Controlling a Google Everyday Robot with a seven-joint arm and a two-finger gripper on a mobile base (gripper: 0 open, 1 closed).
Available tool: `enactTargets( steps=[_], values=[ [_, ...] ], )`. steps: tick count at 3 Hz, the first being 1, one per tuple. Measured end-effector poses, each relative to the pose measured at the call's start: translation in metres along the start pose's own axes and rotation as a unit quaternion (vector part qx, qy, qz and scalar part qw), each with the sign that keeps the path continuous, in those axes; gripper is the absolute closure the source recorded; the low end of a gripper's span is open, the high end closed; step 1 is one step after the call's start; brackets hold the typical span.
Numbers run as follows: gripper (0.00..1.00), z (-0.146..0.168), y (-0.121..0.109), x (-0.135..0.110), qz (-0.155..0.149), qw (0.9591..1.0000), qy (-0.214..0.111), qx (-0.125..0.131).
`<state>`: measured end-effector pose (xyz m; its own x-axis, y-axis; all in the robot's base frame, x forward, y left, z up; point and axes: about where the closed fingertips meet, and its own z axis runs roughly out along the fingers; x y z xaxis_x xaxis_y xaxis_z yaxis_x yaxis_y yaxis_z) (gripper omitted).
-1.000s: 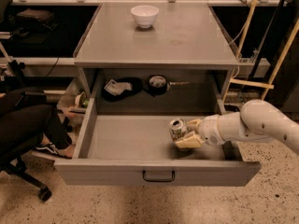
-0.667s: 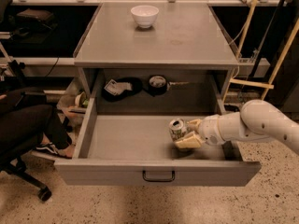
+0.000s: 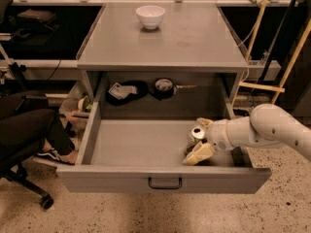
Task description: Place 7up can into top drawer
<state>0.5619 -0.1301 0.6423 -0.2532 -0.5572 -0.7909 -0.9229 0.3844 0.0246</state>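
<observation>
The placing step looks nearly done: the 7up can [image 3: 198,133] is already down inside the open top drawer [image 3: 136,147], at its right side near the front panel, its silver top showing; whether its base rests on the grey floor I cannot tell. What remains, I judge, is to lift the arm out over the right wall without tipping the can. The end effector [image 3: 195,141] reaches in from the right, its two pale fingers [image 3: 200,153] open around the can, one behind it and one in front, parted wider than the can. A white bowl [image 3: 150,16] stands well apart on the tabletop [image 3: 194,38] above
</observation>
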Motion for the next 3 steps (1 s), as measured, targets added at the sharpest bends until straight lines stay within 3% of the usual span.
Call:
enactTargets(
  steps=[1,2,3],
  values=[
    [0.0,0.0,0.0,0.0,0.0,1.0,0.0,0.0],
    [0.0,-0.027,0.002,-0.009,0.004,0.9997,0.013,0.022],
    [0.0,-0.111,0.004,-0.021,0.041,0.9956,0.041,0.073]
  ],
)
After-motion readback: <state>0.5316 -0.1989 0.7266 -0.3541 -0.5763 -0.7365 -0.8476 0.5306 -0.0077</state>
